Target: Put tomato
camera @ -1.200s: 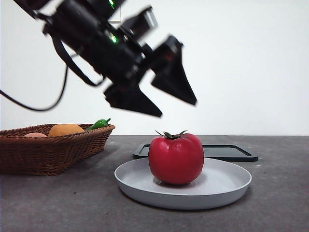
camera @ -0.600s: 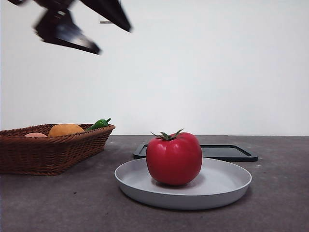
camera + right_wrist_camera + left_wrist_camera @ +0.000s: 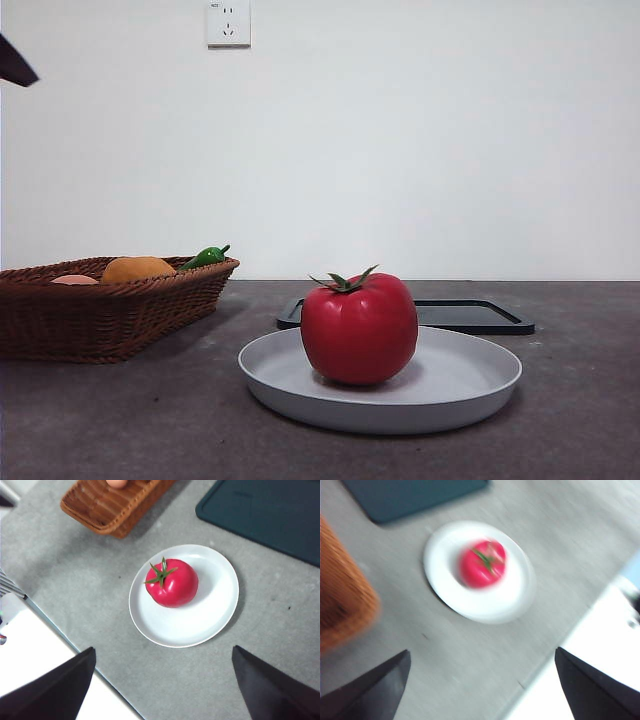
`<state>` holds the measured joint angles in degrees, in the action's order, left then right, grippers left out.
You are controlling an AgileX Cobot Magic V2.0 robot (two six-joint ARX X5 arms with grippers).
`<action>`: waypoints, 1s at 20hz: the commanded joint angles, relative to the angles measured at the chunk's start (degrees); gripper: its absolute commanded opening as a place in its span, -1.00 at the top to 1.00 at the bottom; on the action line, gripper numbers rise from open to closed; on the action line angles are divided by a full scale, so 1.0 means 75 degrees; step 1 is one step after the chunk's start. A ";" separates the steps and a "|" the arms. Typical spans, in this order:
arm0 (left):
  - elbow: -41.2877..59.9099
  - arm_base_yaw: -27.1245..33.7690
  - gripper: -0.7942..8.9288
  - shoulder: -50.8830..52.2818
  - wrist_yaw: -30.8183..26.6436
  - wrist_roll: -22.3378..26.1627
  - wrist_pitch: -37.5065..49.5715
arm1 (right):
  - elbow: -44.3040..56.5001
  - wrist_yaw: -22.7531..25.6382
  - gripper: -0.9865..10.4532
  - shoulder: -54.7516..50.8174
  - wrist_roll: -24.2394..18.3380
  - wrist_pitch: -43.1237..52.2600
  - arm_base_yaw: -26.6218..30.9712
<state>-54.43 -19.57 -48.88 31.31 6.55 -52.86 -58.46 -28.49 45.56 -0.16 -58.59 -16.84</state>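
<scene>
The red tomato (image 3: 359, 329) with its green stem rests upright on the white plate (image 3: 470, 375) in the middle of the table, held by nothing. The blurred left wrist view shows the tomato (image 3: 482, 563) on the plate (image 3: 512, 596) from high above, beyond my open left gripper (image 3: 482, 690). My right gripper (image 3: 162, 690) is also open and empty, high over the tomato (image 3: 172, 583) and plate (image 3: 212, 607). In the front view only a black tip (image 3: 14, 65) of one arm shows at the top left edge.
A wicker basket (image 3: 105, 310) at the left holds an orange fruit (image 3: 136, 268) and a green pepper (image 3: 205, 256). A dark flat tray (image 3: 470, 314) lies behind the plate. The table's front edge (image 3: 80, 650) is near the plate.
The arm that hung open above the tomato has risen and withdrawn to the upper left, leaving only a tip in view. The tomato stays on the plate, turned very slightly.
</scene>
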 commanded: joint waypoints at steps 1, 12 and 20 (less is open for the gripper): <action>-0.0166 -0.0050 -0.13 0.0099 0.0370 0.0230 -0.0216 | -0.0152 -0.0006 0.07 0.0204 -0.0015 0.0119 -0.0038; -0.0166 -0.0050 -0.13 0.0192 0.0405 0.0239 -0.0178 | -0.0152 -0.0105 0.07 0.1920 -0.0012 0.1853 -0.1119; -0.0166 -0.0050 -0.13 0.0189 0.0405 0.0242 -0.0175 | -0.0152 0.0828 0.06 0.4062 -0.0108 0.3488 -0.2151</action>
<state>-54.46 -19.68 -47.13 34.04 7.64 -54.63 -58.46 -22.39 75.22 -0.23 -33.01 -32.45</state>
